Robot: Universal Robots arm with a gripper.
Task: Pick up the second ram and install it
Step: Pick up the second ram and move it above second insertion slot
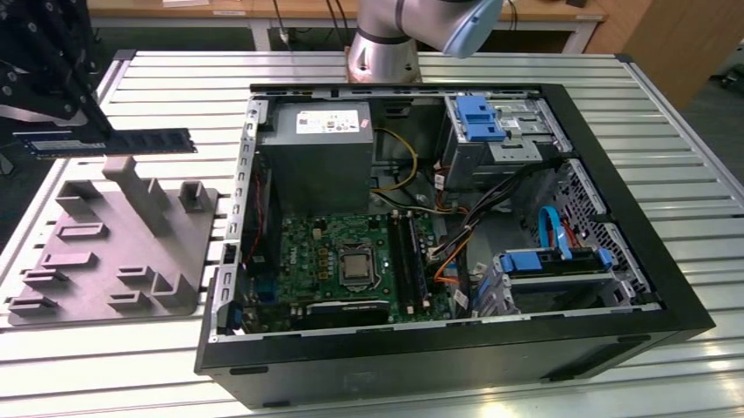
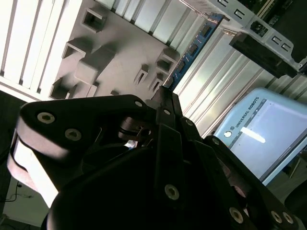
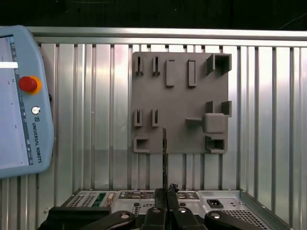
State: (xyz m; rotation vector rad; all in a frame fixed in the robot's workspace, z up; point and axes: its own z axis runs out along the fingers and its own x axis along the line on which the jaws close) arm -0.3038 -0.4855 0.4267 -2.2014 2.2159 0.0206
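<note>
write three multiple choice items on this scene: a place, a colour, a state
1. Where is the ram stick? A in a motherboard slot B in the air over the grey holder block C on the table
2. What colour is the teach pendant's round button? A red B green C yellow
3. How is the gripper? A open B shut on the ram stick C shut, empty
Answers: 1 B, the exterior view shows it held above the holder; 2 A, red in the first wrist view; 3 B, fingers meet on the stick's edge.
</note>
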